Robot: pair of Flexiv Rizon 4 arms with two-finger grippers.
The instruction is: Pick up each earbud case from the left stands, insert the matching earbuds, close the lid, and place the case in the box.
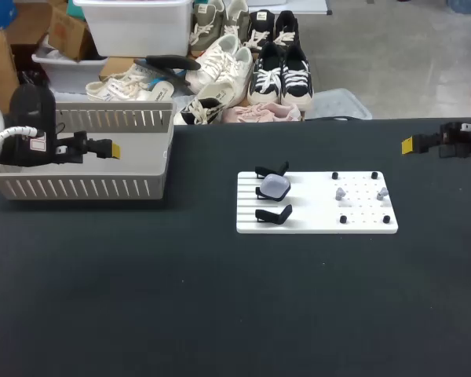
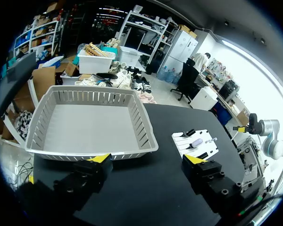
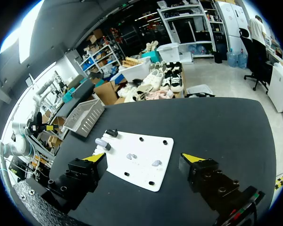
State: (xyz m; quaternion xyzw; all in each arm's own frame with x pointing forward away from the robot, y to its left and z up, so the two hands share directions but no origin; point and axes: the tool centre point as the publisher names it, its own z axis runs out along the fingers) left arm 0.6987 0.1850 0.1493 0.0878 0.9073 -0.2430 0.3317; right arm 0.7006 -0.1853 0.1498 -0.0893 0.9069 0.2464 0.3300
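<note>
Black table (image 1: 220, 298). A white board (image 1: 314, 212) lies at the middle, flat.

Left end of the board: three black stands in a row running far to near. The far stand (image 1: 272, 170) and the near stand (image 1: 273, 214) hold nothing. The middle one carries the earbud case (image 1: 275, 185), pale and translucent with its lid down.

Right half of the board: two small pale earbuds (image 1: 340, 192) sit loose, one beside the other. Black pegs (image 1: 335, 176) stand around them.

Grey slatted basket (image 1: 78, 187) sits at the far left of the table, well apart from the board. Its floor is bare in the left wrist view.

Left gripper (image 1: 110, 148) hangs over the basket, tips pointing right. In its wrist view the left gripper (image 2: 147, 162) is released, fingers wide and gripping nothing. The basket (image 2: 92, 153) is just ahead of it, and the case (image 2: 196, 141) is further off on the board (image 2: 208, 146).

Right gripper (image 1: 407, 144) sits at the far right, above the table, tips pointing left, well apart from the board. In its wrist view the right gripper (image 3: 144, 157) is also released and holds nothing. The board (image 3: 141, 146) lies ahead between the spread fingers, with the case (image 3: 101, 142) at its far end and the basket (image 3: 85, 115) beyond.
</note>
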